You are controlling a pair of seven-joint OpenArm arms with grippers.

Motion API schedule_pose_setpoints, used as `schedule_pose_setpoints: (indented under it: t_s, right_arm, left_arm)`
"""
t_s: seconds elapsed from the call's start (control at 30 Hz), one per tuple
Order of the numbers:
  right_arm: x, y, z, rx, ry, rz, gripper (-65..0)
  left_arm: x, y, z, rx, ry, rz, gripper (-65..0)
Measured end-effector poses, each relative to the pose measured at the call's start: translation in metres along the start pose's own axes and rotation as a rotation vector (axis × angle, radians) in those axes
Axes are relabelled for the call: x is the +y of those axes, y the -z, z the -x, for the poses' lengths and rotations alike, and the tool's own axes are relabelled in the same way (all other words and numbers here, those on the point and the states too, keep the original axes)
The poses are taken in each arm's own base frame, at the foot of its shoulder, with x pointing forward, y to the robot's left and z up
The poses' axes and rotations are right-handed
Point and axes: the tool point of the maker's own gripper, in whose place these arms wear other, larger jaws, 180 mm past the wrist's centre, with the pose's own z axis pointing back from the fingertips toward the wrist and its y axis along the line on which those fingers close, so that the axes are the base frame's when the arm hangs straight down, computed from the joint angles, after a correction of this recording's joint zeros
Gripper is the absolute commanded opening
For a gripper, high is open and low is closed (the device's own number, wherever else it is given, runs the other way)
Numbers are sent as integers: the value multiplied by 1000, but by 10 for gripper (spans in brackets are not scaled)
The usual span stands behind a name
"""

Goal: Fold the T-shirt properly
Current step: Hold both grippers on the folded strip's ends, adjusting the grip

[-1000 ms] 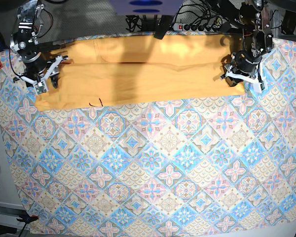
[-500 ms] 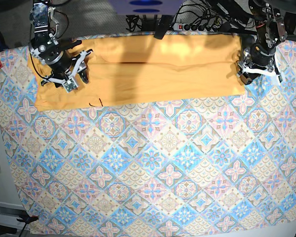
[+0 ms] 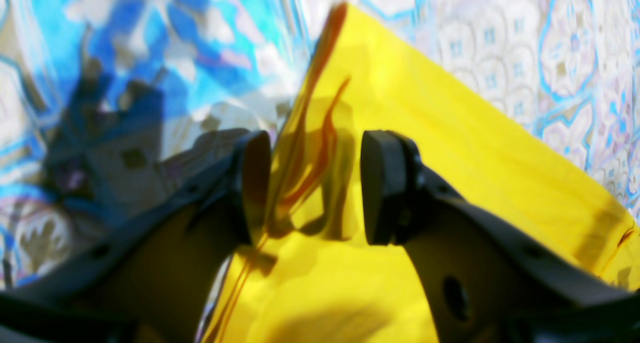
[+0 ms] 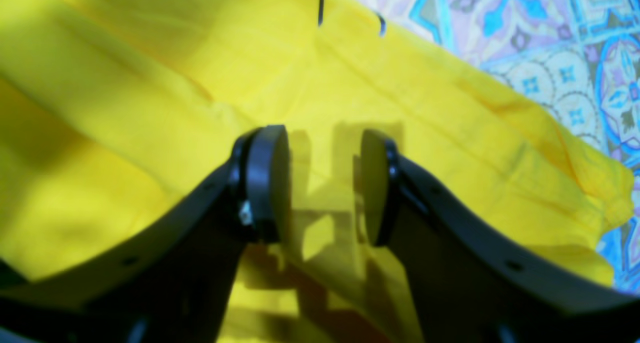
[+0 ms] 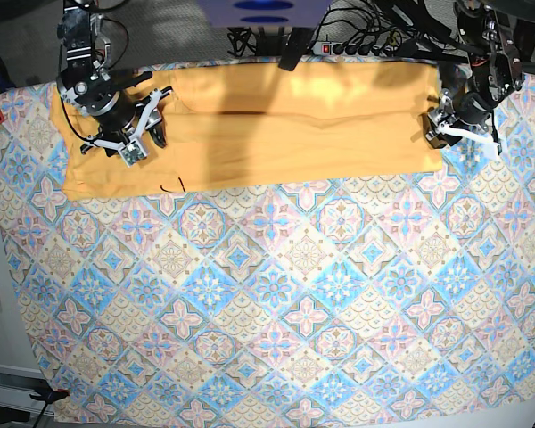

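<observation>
- two grippers over t-shirt [image 5: 276,125] strip, upper frame; left gripper [image 3: 315,188] jaws apart, straddling raised edge fold.
- right gripper [image 4: 325,188] jaws apart, above flat cloth, holding nothing.
- pinch both ends level.

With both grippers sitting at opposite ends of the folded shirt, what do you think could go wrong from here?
Two risks stand out.

1. The left gripper straddles only the raised edge at the T-shirt's corner, jaws apart. Closing there might catch one layer, so the fold would peel open.

2. The right gripper hovers open over flat, creased cloth well in from the edge. It may pinch nothing, or bunch the fabric, and the patterned tablecloth underneath could be dragged along.
</observation>
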Motion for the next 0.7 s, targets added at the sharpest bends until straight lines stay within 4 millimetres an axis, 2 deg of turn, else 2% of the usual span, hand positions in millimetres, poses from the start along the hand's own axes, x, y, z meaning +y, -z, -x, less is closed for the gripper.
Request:
schedule_pose_setpoints:
  t_s: [0.2, 0.3, 0.57, 0.7]
  right_arm:
    - [0, 0, 1, 5, -1, -1, -418]
    - [0, 0, 0, 1, -1, 0, -418]
    - [0, 0, 0, 2, -1, 0, -418]
    - [0, 0, 0, 0, 0, 0, -418]
  left_arm:
    - [2, -1, 11, 59, 10, -2, -361]
    - [7, -2, 4, 46, 23, -14, -361]
    - [19, -1, 6, 60, 79, -78, -361]
    - [16, 12, 13, 83, 83, -83, -361]
